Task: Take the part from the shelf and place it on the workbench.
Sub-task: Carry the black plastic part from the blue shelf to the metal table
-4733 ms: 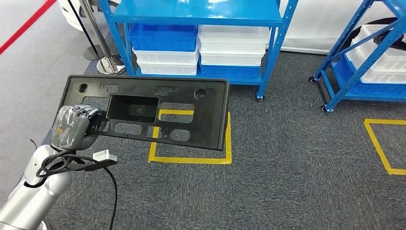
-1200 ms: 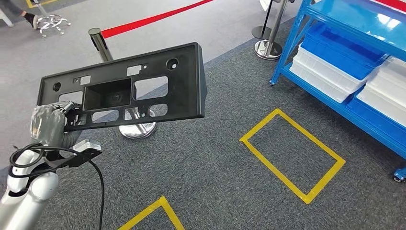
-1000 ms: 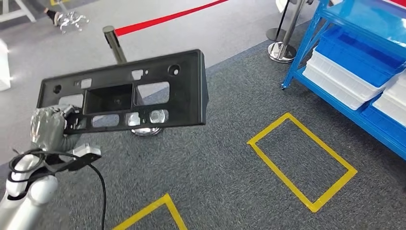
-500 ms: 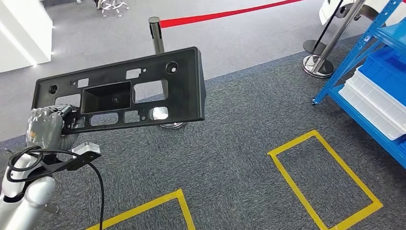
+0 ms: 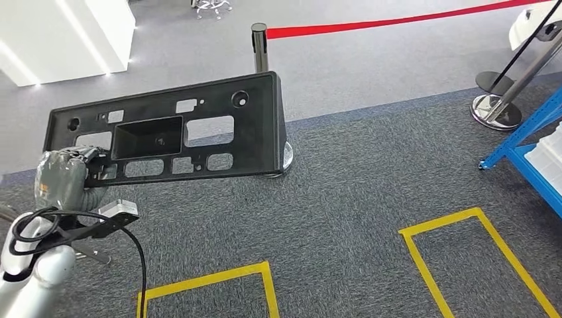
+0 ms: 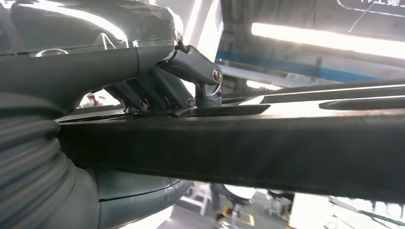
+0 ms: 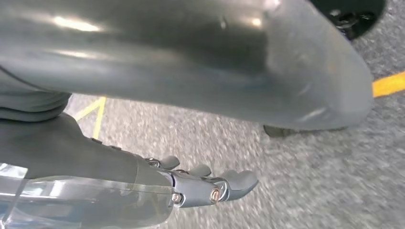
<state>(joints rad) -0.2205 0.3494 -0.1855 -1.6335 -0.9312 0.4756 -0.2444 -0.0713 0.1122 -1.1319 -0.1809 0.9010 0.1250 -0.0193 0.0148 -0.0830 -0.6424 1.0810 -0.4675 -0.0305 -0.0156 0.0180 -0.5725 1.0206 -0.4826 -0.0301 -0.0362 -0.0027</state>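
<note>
Fingers (image 6: 200, 78) of the left hand (image 5: 61, 179) are clamped over the edge of the black part (image 5: 169, 136), which is gripped at its near left end, with the thumb closed underneath in the left wrist view. In the head view the part is held out flat above the dark carpet (image 5: 344, 199), stretching from the hand at about nine o'clock toward the middle of the picture. Behind its far end, at about twelve o'clock, a barrier post (image 5: 260, 41) with a red belt (image 5: 411, 21) is seen. Yellow floor tape (image 5: 212, 278) is laid at six o'clock. The right hand (image 7: 205, 186) hangs over the carpet with nothing held, its fingers loosely extended and apart.
</note>
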